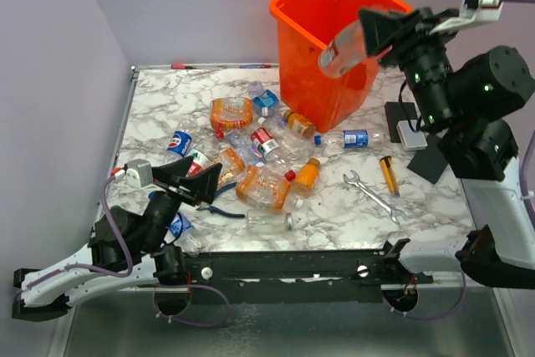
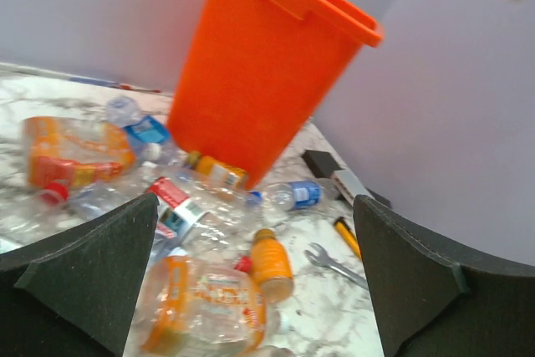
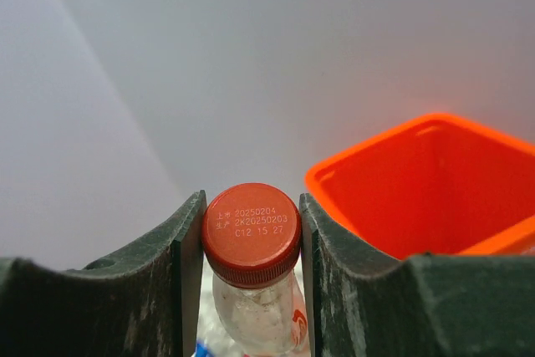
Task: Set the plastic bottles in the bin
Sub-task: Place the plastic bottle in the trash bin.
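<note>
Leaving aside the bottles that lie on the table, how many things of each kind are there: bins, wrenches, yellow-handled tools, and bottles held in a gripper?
orange bin: 1
steel wrench: 1
yellow-handled tool: 1
red-capped bottle held in the right gripper: 1
Total: 4

Orange bin (image 1: 318, 81) stands upright, open top, at the far side of the table (image 1: 334, 215). One red-capped clear bottle (image 3: 251, 232) is raised off the table, near the bin's rim. The other bottles (image 1: 251, 160), mostly uncrushed, with orange, blue and red labels, lie scattered in front of the bin.
</note>
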Controlling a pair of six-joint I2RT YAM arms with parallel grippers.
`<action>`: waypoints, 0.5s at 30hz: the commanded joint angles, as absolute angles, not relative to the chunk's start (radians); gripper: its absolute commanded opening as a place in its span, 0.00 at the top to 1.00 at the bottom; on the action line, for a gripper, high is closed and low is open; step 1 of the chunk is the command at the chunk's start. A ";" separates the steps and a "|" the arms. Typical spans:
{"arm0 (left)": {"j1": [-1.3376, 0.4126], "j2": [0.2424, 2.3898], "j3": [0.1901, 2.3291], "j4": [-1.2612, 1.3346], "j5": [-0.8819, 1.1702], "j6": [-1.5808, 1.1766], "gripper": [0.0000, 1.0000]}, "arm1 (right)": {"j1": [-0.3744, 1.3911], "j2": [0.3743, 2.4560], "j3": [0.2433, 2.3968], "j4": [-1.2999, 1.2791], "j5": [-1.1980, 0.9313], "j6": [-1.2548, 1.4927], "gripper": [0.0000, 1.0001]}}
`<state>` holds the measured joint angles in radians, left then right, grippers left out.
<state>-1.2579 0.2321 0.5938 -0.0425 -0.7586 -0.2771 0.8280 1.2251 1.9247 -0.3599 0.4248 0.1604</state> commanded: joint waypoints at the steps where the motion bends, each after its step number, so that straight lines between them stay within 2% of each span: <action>1: -1.256 0.097 0.519 -0.153 -0.957 -0.188 0.01 | 0.741 1.418 2.098 -0.254 0.586 0.054 1.00; 5: -1.256 0.042 0.473 -0.155 -0.988 -0.205 0.01 | 0.593 1.584 2.255 -0.210 0.529 0.125 1.00; 8: -1.255 0.062 0.476 -0.159 -1.009 -0.201 0.01 | 0.517 1.667 2.232 -0.065 0.500 0.136 1.00; 11: -1.256 0.083 0.484 -0.172 -1.021 -0.210 0.01 | 0.494 1.731 2.140 0.143 0.473 0.102 1.00; 15: -1.255 0.080 0.492 -0.190 -1.013 -0.233 0.01 | 0.482 1.898 2.276 0.122 0.428 0.094 1.00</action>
